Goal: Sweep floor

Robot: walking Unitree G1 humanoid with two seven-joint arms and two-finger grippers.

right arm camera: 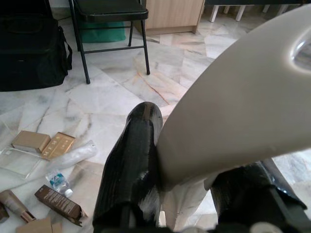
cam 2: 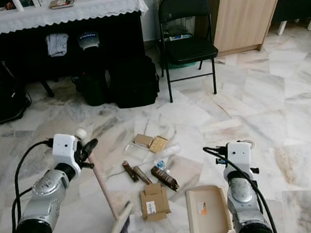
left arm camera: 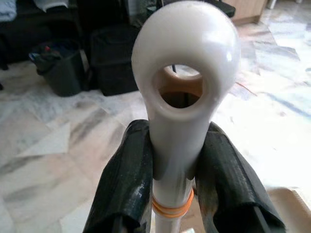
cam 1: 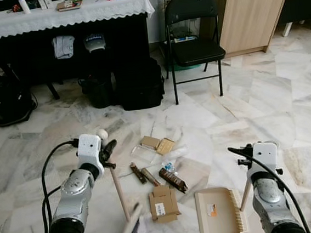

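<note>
My left gripper (cam 1: 107, 152) is shut on the top of a broom handle (cam 1: 118, 189), a wooden stick with a white looped cap (left arm camera: 187, 63). Its black fingers (left arm camera: 124, 184) clamp both sides just below the cap. The dark brush head (cam 1: 130, 232) rests on the marble floor by my left arm. My right gripper (cam 1: 247, 161) is shut on the upright handle (right arm camera: 243, 107) of a beige dustpan (cam 1: 220, 214), which lies flat on the floor. Between them lies litter: a flattened cardboard box (cam 1: 163, 203), brown wrappers (cam 1: 172, 179), small tan boxes (cam 1: 157, 144) and a small plastic bottle (cam 1: 168, 167).
A black folding chair (cam 1: 192, 33) stands ahead. Black bags (cam 1: 138, 85) sit under a table with a white cloth (cam 1: 60, 16). A wooden cabinet (cam 1: 255, 10) is at the back right, and a dark bin-like object (cam 1: 4, 99) at the far left.
</note>
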